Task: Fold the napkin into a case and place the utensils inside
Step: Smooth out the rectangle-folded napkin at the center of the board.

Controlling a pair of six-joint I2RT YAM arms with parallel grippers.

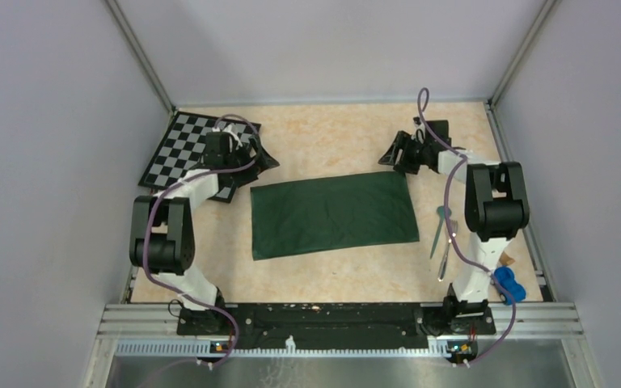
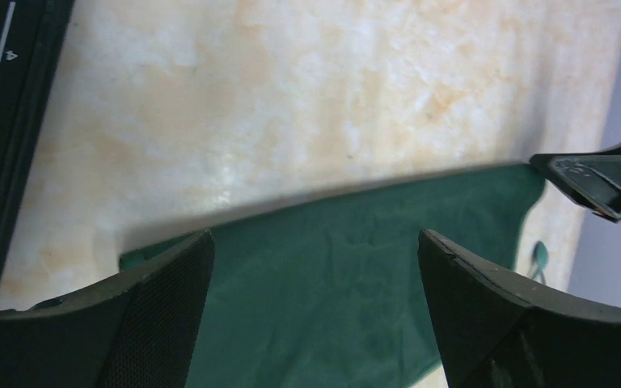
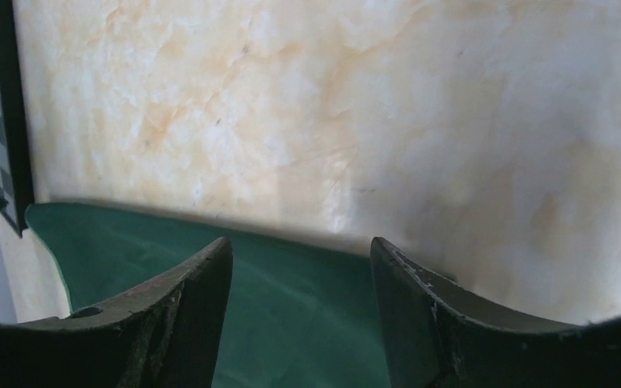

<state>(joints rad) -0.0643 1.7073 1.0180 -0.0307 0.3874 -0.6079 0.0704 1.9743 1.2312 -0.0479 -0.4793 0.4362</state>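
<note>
Now, mid-fold, your left fingers (image 2: 158, 323) and right fingers (image 3: 182, 323) hang wide and empty; next, probably pinch the napkin (image 1: 333, 214) at its far corners.

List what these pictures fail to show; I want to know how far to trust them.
- Napkin: top view too flat to count layers; in the wrist views the left fingers, the right fingers and the bottom edge cut off its near part.
- Utensils: top view, too thin and small to read tines.
- Checkered board: top view, left arm covers its right side.
- Tan piece: top view, too small to identify.
</note>
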